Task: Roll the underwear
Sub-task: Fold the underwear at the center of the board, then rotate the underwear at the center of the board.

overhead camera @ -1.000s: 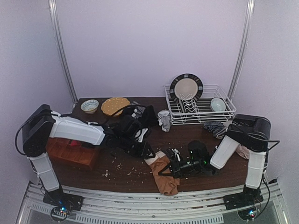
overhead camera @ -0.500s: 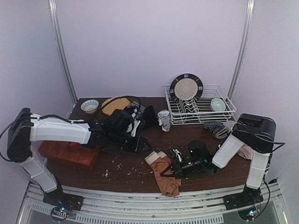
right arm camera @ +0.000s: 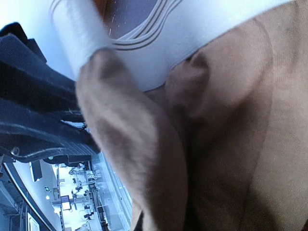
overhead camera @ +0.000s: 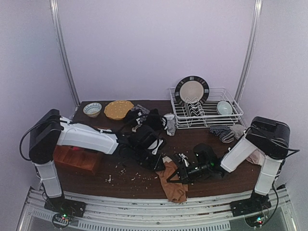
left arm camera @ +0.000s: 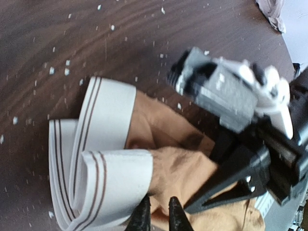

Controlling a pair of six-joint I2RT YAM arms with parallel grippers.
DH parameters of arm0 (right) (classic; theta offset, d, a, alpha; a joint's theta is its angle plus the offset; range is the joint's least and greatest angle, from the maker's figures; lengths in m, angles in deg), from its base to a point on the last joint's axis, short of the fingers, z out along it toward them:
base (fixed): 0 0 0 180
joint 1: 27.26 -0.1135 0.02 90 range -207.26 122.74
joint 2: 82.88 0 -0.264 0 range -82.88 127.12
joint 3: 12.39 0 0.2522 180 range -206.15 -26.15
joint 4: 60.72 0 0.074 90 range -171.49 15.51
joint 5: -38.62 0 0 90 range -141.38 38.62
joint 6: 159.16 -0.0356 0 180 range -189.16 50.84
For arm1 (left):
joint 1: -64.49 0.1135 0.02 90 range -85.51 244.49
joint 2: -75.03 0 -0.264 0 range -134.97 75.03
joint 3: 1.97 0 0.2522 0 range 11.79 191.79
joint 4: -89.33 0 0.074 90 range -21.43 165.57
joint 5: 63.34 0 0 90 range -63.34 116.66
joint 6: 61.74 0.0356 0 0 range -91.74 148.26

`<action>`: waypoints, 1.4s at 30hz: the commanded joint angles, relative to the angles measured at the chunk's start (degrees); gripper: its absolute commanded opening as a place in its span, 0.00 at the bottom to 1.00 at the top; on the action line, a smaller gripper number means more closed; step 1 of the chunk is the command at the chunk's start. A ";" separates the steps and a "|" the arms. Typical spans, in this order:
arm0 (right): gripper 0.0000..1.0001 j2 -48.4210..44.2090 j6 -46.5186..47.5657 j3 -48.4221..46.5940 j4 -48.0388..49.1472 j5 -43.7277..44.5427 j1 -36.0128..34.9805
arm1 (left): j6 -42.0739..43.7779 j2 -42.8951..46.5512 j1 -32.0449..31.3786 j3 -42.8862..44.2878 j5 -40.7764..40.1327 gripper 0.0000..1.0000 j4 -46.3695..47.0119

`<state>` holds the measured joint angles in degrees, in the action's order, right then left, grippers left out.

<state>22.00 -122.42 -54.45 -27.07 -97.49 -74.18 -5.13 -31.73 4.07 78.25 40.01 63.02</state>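
Underwear (overhead camera: 172, 183) between low left pincer (overhead camera: 159, 164), right pincer (overhead camera: 175, 175)

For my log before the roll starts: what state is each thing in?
Tan underwear: crumpled, waistband folded over, not rolled.
Left pincer: slightly open over tan underwear.
Right pincer: shut on tan underwear.
Rack plate: upright.
Yellow plate: flat.
Table bowl: upright.

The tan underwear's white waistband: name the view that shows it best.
Left wrist: the waistband lies folded, its stripes sharp. Top external shows the tan underwear small, band barely visible; right wrist gives a blurred close-up strip.
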 commanded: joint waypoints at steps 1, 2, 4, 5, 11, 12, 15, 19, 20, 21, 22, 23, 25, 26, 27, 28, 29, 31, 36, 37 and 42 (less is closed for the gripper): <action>0.00 -1.88 3.04 -0.36 -4.58 1.12 0.18 | 2.45 -3.38 1.67 5.36 0.45 0.11 -0.23; 0.00 -2.02 3.52 -0.30 -5.28 1.26 0.16 | 2.34 -3.91 2.11 5.76 0.61 0.10 0.14; 0.03 -2.42 4.48 -0.29 -7.40 1.53 -0.14 | 2.21 -4.70 2.94 6.54 0.17 0.10 0.77; 0.09 -2.71 4.99 -0.23 -8.26 1.72 -0.27 | 2.25 -5.28 3.12 6.90 0.40 0.10 0.81; 0.41 -8.91 9.08 -0.10 -17.96 5.50 -0.67 | 3.34 -10.96 4.33 11.11 2.14 0.06 -0.70; 0.43 -11.24 10.73 -0.51 -22.15 6.71 -0.97 | 3.20 -11.51 4.41 11.10 2.19 0.05 -0.42; 0.51 -18.40 16.05 -3.20 -35.53 12.35 -1.77 | 3.07 -12.73 4.84 11.33 2.51 0.05 0.29; 0.56 -27.69 22.99 -7.85 -56.28 25.17 -4.09 | 3.80 -13.92 5.43 12.54 2.44 0.04 -0.23; 0.57 -29.82 24.19 -9.12 -60.52 29.04 -5.37 | 3.99 -14.22 5.55 12.91 2.40 0.04 -0.27; 0.57 -31.57 25.22 -10.61 -64.13 33.39 -6.92 | 4.14 -14.52 5.62 13.22 2.42 0.03 -0.35; 0.57 -32.90 26.12 -11.89 -66.94 36.74 -8.92 | 4.23 -14.86 5.74 13.52 2.52 0.03 -0.39; 0.57 -33.54 26.59 -13.04 -68.37 39.36 -10.64 | 4.30 -15.10 5.87 13.79 2.76 0.02 -0.30; 0.53 -32.42 27.02 -14.83 -69.59 40.72 -14.30 | 4.44 -15.76 6.01 14.59 2.74 0.02 -0.31; 0.49 -30.89 27.16 -15.55 -70.10 41.20 -15.81 | 4.63 -16.30 6.09 15.15 2.71 0.02 -0.53; 0.42 -29.15 27.23 -15.99 -70.24 41.98 -17.28 | 4.72 -16.74 6.18 15.75 2.45 0.02 -0.82; 0.36 -27.20 27.17 -16.12 -69.96 42.54 -18.36 | 4.79 -17.10 6.34 16.27 2.45 0.02 -0.88; 0.31 -25.62 26.92 -16.05 -69.22 43.07 -19.21 | 4.80 -17.45 6.52 16.64 2.62 0.02 -0.89; 0.24 -23.33 26.80 -15.55 -67.71 44.34 -20.98 | 4.68 -18.32 6.82 17.22 2.70 0.02 -0.90; 0.20 -19.51 26.74 -13.83 -67.50 48.08 -24.54 | 4.72 -20.33 7.46 18.23 3.14 0.02 -0.42; 0.19 -19.18 26.41 -13.27 -68.00 49.26 -25.34 | 4.79 -20.59 7.58 18.39 3.11 0.02 -0.37; 0.23 -21.13 24.07 -10.12 -68.96 51.38 -26.86 | 6.24 -18.08 8.20 18.44 2.84 0.05 -1.26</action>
<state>2.57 -96.60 -67.34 -92.55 -50.19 -100.08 -1.11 -50.13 11.24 96.13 44.27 62.67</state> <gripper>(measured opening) 0.204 0.022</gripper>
